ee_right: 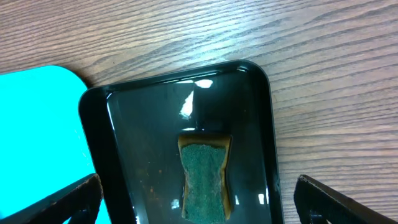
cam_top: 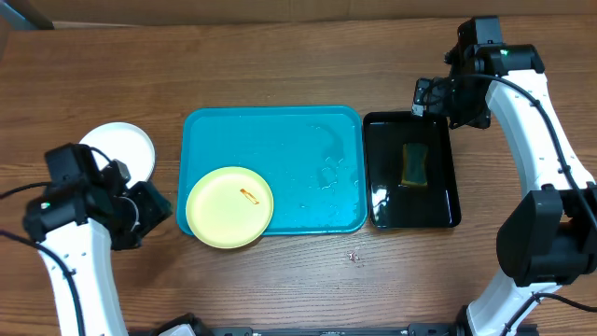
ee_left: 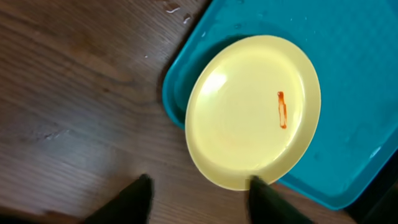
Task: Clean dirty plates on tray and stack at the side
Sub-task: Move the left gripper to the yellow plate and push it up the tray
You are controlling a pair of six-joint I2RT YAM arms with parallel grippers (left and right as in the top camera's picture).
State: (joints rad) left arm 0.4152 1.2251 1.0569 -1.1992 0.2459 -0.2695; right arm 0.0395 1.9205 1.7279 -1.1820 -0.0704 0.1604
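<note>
A pale yellow-green plate [cam_top: 229, 206] with a small orange smear [cam_top: 249, 195] lies in the front left corner of the turquoise tray [cam_top: 280, 140], overhanging its rim. It also shows in the left wrist view [ee_left: 249, 112]. White plates [cam_top: 121, 149] lie on the table left of the tray, partly hidden by my left arm. My left gripper [ee_left: 199, 196] is open and empty, well above the table just left of the yellow-green plate. My right gripper [ee_right: 199, 199] is open and empty above the black tray.
A black tray [cam_top: 410, 173] holding water stands right of the turquoise tray. A green and yellow sponge [cam_top: 415, 164] lies in it, also seen in the right wrist view [ee_right: 205, 174]. Water drops wet the turquoise tray's right part [cam_top: 331, 173].
</note>
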